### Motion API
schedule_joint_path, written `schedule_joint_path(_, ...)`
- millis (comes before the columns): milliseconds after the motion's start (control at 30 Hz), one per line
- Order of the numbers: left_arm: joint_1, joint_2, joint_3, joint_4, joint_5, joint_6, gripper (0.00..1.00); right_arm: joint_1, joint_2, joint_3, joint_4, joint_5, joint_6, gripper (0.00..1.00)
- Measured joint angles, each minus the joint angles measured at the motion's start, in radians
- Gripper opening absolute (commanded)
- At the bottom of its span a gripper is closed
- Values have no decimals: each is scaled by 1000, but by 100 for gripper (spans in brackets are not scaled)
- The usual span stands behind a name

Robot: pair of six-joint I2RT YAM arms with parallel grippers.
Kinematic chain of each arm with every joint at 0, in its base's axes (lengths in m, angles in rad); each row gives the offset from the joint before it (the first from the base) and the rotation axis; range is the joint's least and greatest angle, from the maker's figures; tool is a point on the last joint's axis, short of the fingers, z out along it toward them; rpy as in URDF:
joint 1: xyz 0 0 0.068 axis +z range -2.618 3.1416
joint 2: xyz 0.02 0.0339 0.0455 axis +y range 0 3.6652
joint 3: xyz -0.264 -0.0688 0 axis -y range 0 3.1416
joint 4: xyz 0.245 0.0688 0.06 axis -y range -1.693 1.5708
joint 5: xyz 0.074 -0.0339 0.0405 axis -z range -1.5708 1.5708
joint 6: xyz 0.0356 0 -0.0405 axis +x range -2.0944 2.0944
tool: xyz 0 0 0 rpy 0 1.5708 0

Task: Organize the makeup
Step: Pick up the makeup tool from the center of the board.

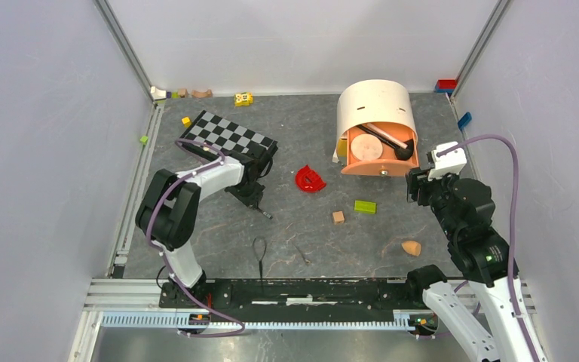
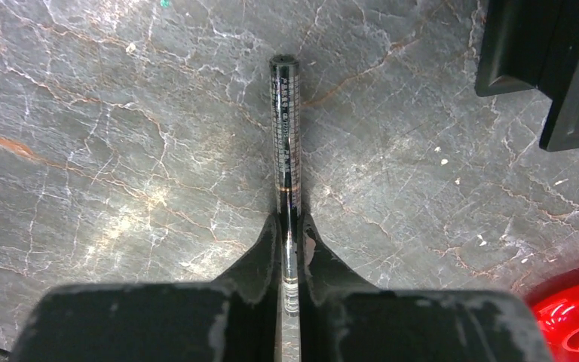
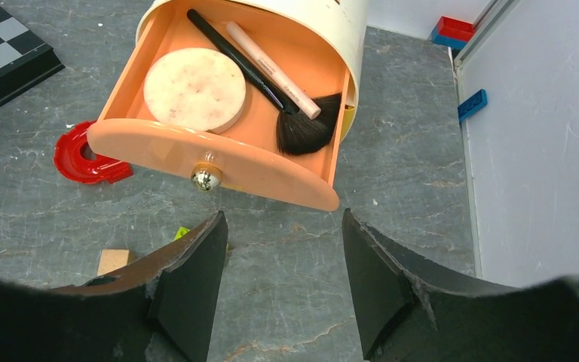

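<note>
My left gripper is shut on a thin black makeup pencil, which lies on the dark table and points away from the jaws. In the top view that gripper is low, just in front of the chessboard. My right gripper is open and holds nothing, hovering just in front of the orange drawer of the cream organizer. A round peach compact, a black-handled brush and a pink stick lie in the drawer. An orange teardrop sponge lies at the near right.
A red curved plastic piece lies mid-table, with a green block and a wooden block nearer me. The chessboard sits at the back left. A thin black looped item lies near the front edge. Small toys line the back wall.
</note>
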Motion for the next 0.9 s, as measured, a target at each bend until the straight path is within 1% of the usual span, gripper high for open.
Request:
schedule_joint_path(267, 0, -46, -47, 43, -3, 11, 2, 0, -8, -10, 1, 0, 2, 65)
schedule_joint_path(400, 0, -121, -107, 33, -30, 56, 2, 0, -15, -10, 10, -11, 2, 65)
schedule_joint_path(500, -3, -226, -136, 41, -46, 111, 2, 0, -17, -10, 27, -47, 10, 66)
schedule_joint_path(600, -27, -381, -159, 107, -53, 183, 2, 0, -13, -12, 56, -124, 42, 67)
schedule_joint_path(733, -101, -543, -171, 229, -48, 262, 2, -1, 24, -21, 117, -275, 126, 68)
schedule_joint_path(800, -147, -581, -168, 277, -46, 295, 2, -1, 49, -38, 163, -355, 178, 69)
schedule_joint_path(900, -220, -590, -151, 337, -35, 343, 2, 1, 73, -66, 216, -454, 254, 70)
